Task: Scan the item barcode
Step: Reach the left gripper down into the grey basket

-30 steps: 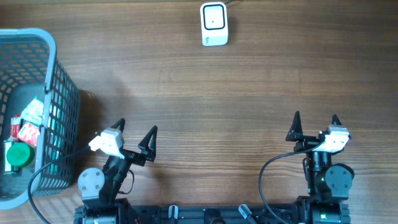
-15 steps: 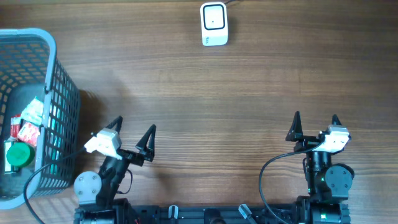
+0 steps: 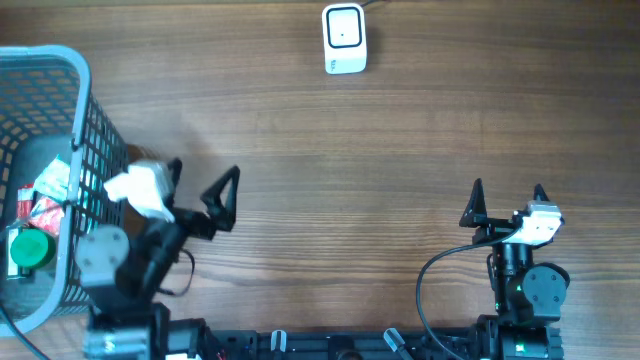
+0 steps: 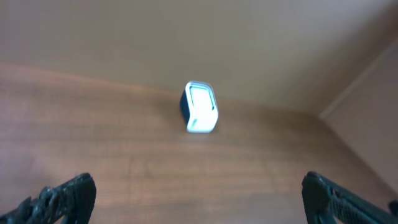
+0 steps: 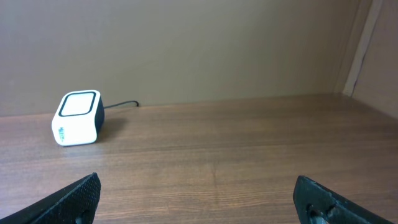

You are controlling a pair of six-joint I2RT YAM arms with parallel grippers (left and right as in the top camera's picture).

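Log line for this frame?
stage: nothing picked | left gripper: open, empty, beside basket | right gripper: open, empty | barcode scanner: far edge, untouched | packets, green-lidded container: in basket

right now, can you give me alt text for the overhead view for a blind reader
A white barcode scanner sits at the far edge of a wooden table. Near the front, both grippers are open and empty: the left gripper beside a blue mesh basket of packets, the right gripper at the right.
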